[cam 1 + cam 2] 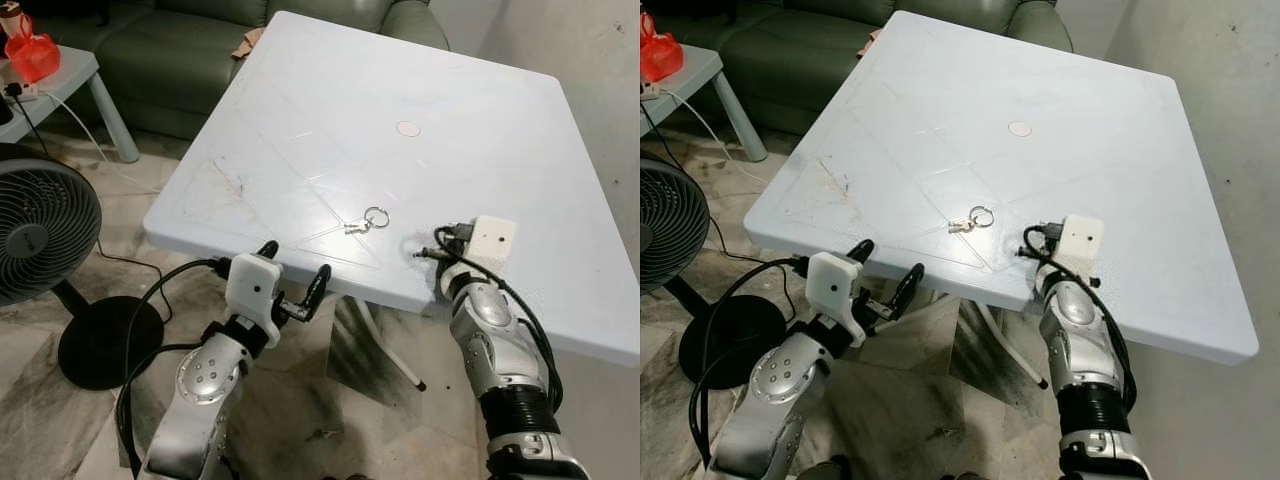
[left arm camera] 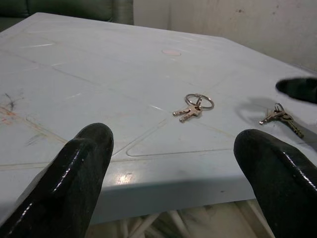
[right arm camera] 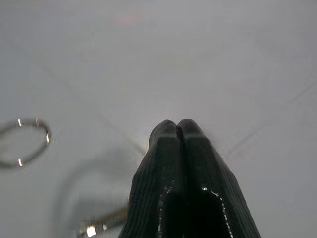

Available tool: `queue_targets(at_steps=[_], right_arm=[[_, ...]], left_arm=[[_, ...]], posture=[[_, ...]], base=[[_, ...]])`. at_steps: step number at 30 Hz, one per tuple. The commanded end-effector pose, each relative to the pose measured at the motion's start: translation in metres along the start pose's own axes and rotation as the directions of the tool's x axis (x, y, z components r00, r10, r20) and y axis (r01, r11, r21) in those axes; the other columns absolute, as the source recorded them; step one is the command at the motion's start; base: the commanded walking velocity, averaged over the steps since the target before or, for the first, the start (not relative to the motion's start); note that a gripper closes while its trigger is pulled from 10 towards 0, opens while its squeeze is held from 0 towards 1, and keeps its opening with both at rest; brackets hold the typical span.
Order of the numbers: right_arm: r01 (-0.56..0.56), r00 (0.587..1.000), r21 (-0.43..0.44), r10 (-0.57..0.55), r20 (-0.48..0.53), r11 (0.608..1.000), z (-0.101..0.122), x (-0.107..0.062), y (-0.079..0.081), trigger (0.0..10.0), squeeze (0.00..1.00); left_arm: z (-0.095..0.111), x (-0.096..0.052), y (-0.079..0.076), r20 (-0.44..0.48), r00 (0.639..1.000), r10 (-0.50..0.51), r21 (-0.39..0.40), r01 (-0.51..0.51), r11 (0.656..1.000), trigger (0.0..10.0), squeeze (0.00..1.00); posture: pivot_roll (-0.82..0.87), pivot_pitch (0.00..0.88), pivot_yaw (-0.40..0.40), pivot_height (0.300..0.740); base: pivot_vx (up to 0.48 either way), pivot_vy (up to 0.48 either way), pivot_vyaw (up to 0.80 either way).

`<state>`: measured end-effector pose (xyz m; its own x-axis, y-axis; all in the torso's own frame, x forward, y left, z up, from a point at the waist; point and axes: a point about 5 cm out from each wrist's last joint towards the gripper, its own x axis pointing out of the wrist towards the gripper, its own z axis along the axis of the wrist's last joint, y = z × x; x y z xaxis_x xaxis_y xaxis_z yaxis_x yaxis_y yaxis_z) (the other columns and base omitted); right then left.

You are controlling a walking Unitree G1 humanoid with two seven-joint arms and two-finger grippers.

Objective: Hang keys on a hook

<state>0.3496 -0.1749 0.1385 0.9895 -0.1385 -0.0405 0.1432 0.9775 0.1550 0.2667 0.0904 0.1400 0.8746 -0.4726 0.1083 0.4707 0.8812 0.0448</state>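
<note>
Here the keys (image 1: 366, 220) lie on the white table (image 1: 500, 150). The left gripper (image 1: 296, 280) hovers spread wide at its edge; the right gripper (image 3: 177, 130), pressed closed, is beside a second key set (image 2: 280, 118)

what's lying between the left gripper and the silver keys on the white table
Only bare tabletop. In the left wrist view, the open left gripper sits at the near edge of the white plastic table, and the small silver keys on a ring lie beyond with nothing between.

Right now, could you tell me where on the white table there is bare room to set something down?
The table is bare past the round cap toward the sofa, and along its scuffed left side. It is crowded near the front edge with the ringed keys, a second key set and the right gripper, fingers shut.
</note>
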Motion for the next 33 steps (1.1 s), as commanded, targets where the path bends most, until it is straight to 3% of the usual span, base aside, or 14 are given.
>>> queue_targets(at_steps=[1,5,9,10,11,12,13,33], right_arm=[[-0.006,0.999,0.036,0.004,0.037,0.999,0.010,0.001,-0.002,0.0,0.00],[-0.037,0.997,0.083,0.032,0.067,0.996,0.023,0.002,0.002,0.0,0.00],[-0.070,0.994,0.028,0.067,0.083,0.997,0.030,0.002,0.004,0.0,0.00],[-0.062,0.995,-0.006,0.062,0.083,0.998,0.029,0.001,0.003,6.0,0.00],[-0.066,0.995,-0.013,0.067,0.072,0.998,0.026,0.000,0.003,10.0,0.00],[-0.067,0.996,-0.012,0.068,0.064,0.998,0.025,0.000,0.003,10.0,0.00],[-0.070,0.996,0.001,0.070,0.052,0.998,0.023,0.000,0.003,10.0,1.00],[-0.078,0.993,-0.033,0.075,-0.087,0.996,-0.001,0.000,0.012,10.0,1.00]], left_arm=[[-0.001,0.002,-0.003,-0.001,1.000,-0.003,0.006,0.003,1.000,10.0,0.00],[0.000,0.006,-0.001,0.008,1.000,0.007,0.001,-0.007,1.000,10.0,0.00],[0.001,0.008,0.000,0.016,1.000,0.012,0.005,-0.012,1.000,10.0,0.00],[0.001,0.009,0.000,0.017,1.000,0.012,0.002,-0.012,1.000,10.0,0.00],[0.001,0.009,0.000,0.018,1.000,0.011,0.002,-0.011,1.000,10.0,0.00],[0.001,0.009,0.000,0.018,1.000,0.011,0.001,-0.011,1.000,10.0,0.00],[0.001,0.009,0.000,0.019,1.000,0.011,0.001,-0.011,1.000,10.0,0.00],[-0.001,0.005,0.000,0.016,0.999,0.030,0.004,-0.030,1.000,10.0,0.00]], posture=[[0.10,0.164,-0.124,0.740],[0.09,0.156,-0.126,0.740],[0.09,0.151,-0.126,0.740],[0.09,0.151,-0.127,0.740],[0.09,0.151,-0.127,0.740],[0.09,0.151,-0.127,0.740],[0.09,0.151,-0.127,0.740],[0.10,0.174,-0.137,0.740]], base=[[0.000,0.000,0.00],[0.000,0.000,0.00],[0.000,0.000,0.00],[0.000,0.000,0.00],[0.000,0.000,0.00],[0.000,0.000,0.00],[0.000,0.000,0.00],[0.000,0.000,0.00]])
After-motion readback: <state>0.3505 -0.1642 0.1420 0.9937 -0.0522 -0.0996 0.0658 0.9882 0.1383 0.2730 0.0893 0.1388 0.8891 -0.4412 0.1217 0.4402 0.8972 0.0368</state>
